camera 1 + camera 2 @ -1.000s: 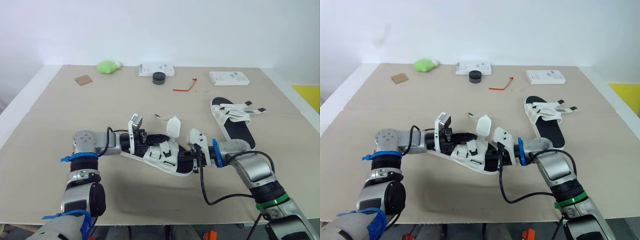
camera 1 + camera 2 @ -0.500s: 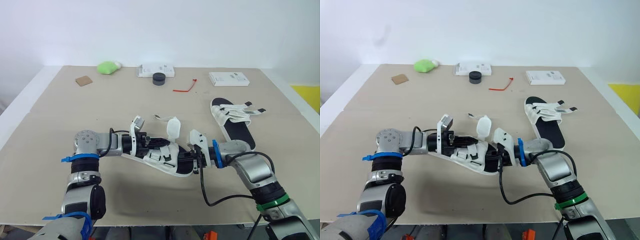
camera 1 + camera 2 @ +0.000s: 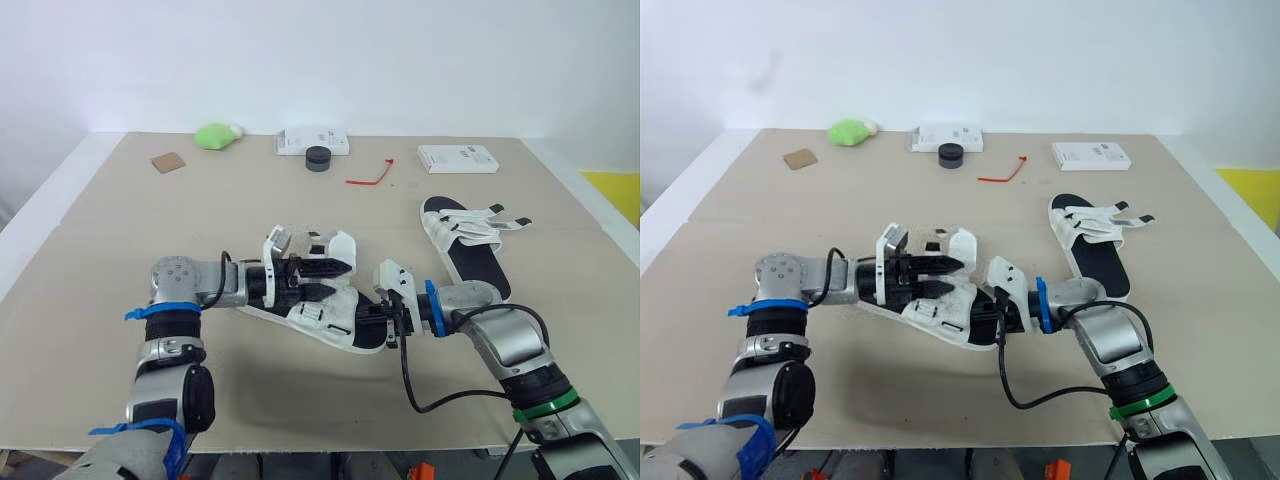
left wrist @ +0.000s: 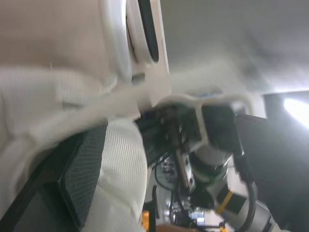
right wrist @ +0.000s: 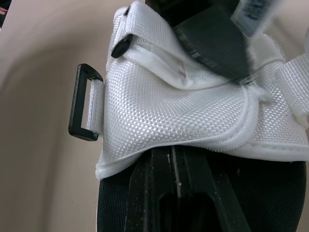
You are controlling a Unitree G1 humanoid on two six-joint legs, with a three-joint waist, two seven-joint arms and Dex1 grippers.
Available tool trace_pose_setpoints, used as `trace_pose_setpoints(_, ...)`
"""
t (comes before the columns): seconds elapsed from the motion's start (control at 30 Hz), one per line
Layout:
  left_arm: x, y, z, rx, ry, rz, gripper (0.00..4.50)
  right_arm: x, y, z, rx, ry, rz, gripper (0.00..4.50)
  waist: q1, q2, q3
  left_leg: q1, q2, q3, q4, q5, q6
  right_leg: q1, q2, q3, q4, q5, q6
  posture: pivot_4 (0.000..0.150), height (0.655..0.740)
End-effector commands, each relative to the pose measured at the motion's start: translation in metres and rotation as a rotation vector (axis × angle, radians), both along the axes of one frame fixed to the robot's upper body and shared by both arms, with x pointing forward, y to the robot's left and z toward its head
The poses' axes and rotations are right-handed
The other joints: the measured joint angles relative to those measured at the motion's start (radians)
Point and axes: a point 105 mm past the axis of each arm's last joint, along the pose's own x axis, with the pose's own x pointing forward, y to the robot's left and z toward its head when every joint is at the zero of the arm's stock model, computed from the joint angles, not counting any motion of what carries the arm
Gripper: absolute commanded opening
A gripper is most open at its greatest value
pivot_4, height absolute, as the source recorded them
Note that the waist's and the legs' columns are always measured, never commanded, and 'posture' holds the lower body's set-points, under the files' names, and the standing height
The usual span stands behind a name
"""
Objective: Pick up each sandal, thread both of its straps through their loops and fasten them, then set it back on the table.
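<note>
The sandal lay on the table, white straps up and black sole down. At its right end the right gripper was pressed shut on top of the sole. In the right wrist view its black fingers pressed against the sole just beneath a white mesh strap, whose black loop stood unthreaded at the sandal's side. Over the sandal's left half the left gripper pointed toward the right one with its fingers spread apart, one above the other. A loose white flap stood up against the upper finger. The second sandal lay flat to the right of the sandal and farther back, well apart from it, its strap ends trailing loose. Far behind the sandal lay a black puck, a red tie, two white boxes, a green lump and a brown card.
</note>
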Motion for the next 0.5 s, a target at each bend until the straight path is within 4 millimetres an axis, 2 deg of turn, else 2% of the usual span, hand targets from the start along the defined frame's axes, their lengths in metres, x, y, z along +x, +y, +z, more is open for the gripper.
trace_pose_setpoints(0.03, 0.014, 0.004, 0.014, -0.021, -0.018, 0.057, 4.4, -0.011, -0.005, -0.03, -0.07, 0.118, -0.006, 0.0, 0.0, 0.0, 0.0, 0.0, 0.0, -0.001, 0.0, 0.0, 0.0, 0.0, 0.0, 0.0, 0.0, 0.0, 0.0, 0.15, 0.74)
trace_pose_setpoints(0.17, 0.025, 0.007, 0.022, -0.03, -0.032, 0.095, 4.4, -0.012, -0.005, -0.03, -0.068, 0.12, -0.005, 0.0, -0.002, -0.001, 0.001, -0.003, -0.001, -0.001, -0.002, -0.002, -0.003, 0.002, 0.0, 0.001, 0.0, 0.0, 0.004, 0.15, 0.74)
trace_pose_setpoints(0.4, 0.034, 0.009, 0.0, 0.076, -0.032, 0.136, 4.4, -0.012, -0.004, -0.031, -0.063, 0.122, -0.008, 0.0, -0.003, -0.001, 0.001, -0.002, -0.001, -0.001, -0.008, -0.003, -0.005, 0.0, 0.001, 0.001, 0.0, -0.004, 0.004, 0.15, 0.74)
trace_pose_setpoints(0.43, 0.035, 0.009, 0.002, 0.076, -0.046, 0.139, 4.4, -0.012, -0.004, -0.03, -0.062, 0.122, -0.009, 0.0, -0.003, -0.001, 0.001, -0.002, -0.001, -0.001, -0.008, -0.003, -0.005, 0.0, 0.001, 0.001, 0.0, -0.004, 0.004, 0.15, 0.74)
trace_pose_setpoints(0.5, 0.035, 0.008, 0.019, 0.036, -0.107, 0.123, 4.4, -0.012, -0.004, -0.03, -0.061, 0.124, -0.009, 0.0, -0.003, -0.001, 0.002, -0.002, -0.001, -0.001, -0.008, -0.003, -0.005, 0.0, 0.001, 0.001, 0.0, -0.004, 0.004, 0.15, 0.74)
